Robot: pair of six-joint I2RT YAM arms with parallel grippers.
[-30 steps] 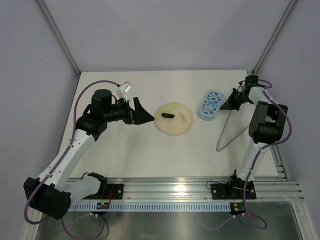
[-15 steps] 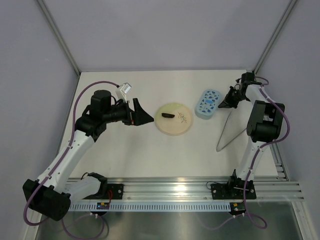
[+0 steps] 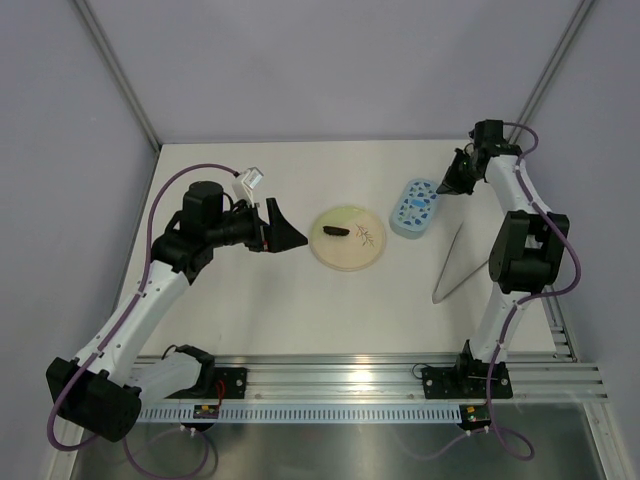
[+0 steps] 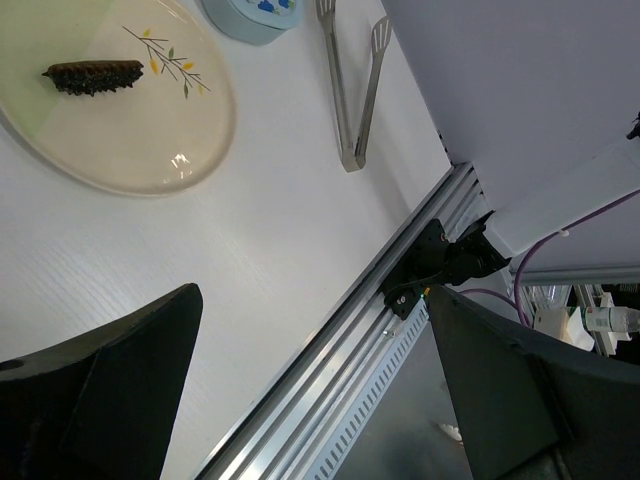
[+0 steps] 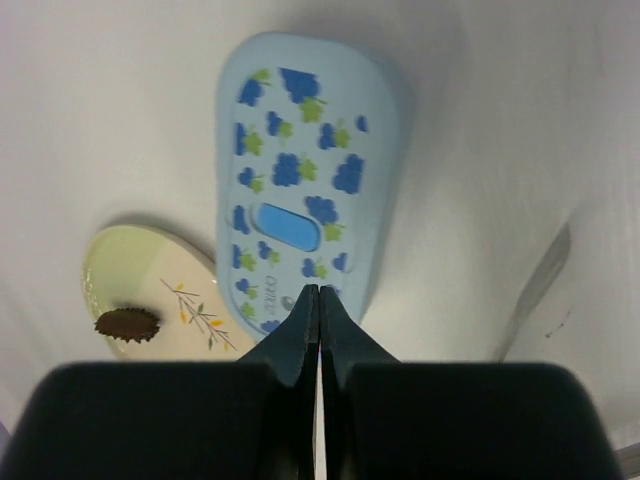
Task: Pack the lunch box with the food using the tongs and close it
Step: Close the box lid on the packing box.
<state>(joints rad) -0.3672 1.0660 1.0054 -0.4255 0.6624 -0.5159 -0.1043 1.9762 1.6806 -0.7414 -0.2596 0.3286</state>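
Note:
The pale-blue lunch box [image 3: 416,209] lies right of the plate with its dotted lid on; it also shows as the lunch box [image 5: 300,190] and the lunch box [image 4: 255,12]. One dark brown spiky food piece [image 3: 335,232] rests on the round plate [image 3: 350,258]. The same food piece [image 4: 92,75] and food piece [image 5: 128,324] appear in the wrist views. Silver tongs [image 3: 450,265] lie on the table right of the box, the tongs [image 4: 345,90] untouched. My right gripper [image 3: 446,187] is shut and empty, just beyond the box's far right end, right gripper [image 5: 318,290]. Left of the plate, my left gripper [image 3: 295,235] hangs open, left gripper [image 4: 312,292].
The white table is walled on three sides. An aluminium rail [image 3: 340,380] with the arm bases runs along the near edge. The plate [image 4: 190,150] has a painted twig.
My right gripper, still shut, has drawn back from the lunch box's right side toward the far wall. The left arm has not moved.

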